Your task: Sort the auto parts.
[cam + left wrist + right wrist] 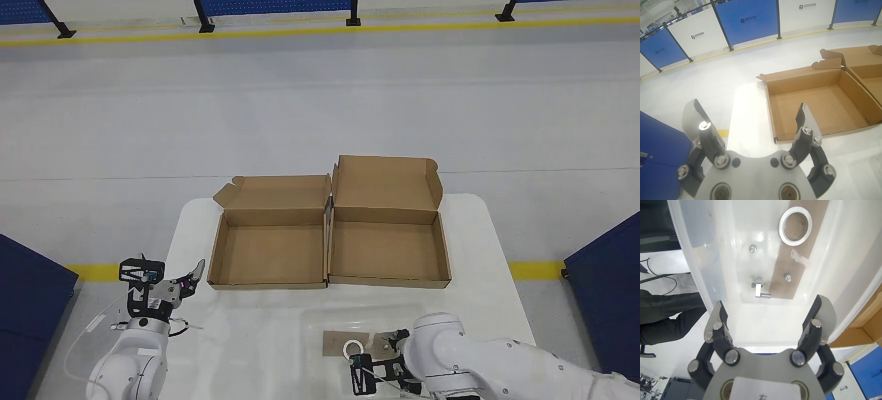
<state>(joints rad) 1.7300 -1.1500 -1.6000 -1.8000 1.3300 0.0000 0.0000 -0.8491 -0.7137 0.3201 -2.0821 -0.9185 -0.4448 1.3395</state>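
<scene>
Supervisor: Parts, nearest first?

Operator: Item 1, my right gripper (768,300): it hangs over the bin (702,237), jaws spread wide with nothing between them. It has ribbed black pads on grey metal fingers.
Item 2, bin: translucent white plastic with glossy, rounded walls. It sits at the front of the table (250,340), right of centre, and a brown card strip (783,289) lies along its floor.
Item 3, bracket (759,289): a bright L-shaped metal piece with a dark pin, on bare plastic just beside one end of the card.
Item 4, bolt (787,277): short, silver and threaded, resting on the card.
Item 5, small round fastener (752,248): silver, on bare plastic. Nut or washer, I cannot tell.
Item 6, ring (789,242): broad, smooth and pale metal, lying flat on the card. A pale translucent scrap (800,258) lies between it and the bolt.

Supervisor: And beyond the bin?

Operator: Item 7, my left gripper (748,103): over the table's left edge, jaws likewise released and empty.
Item 8, left box (270,255) and right box (388,250): shallow brown corrugated cardboard, lids folded back. They stand side by side, touching, across the table's middle.
Item 9, partition panels (745,20): blue and white, perforated, on black posts, and they carry printed marks. A yellow line (300,32) runs along the grey floor.
</scene>
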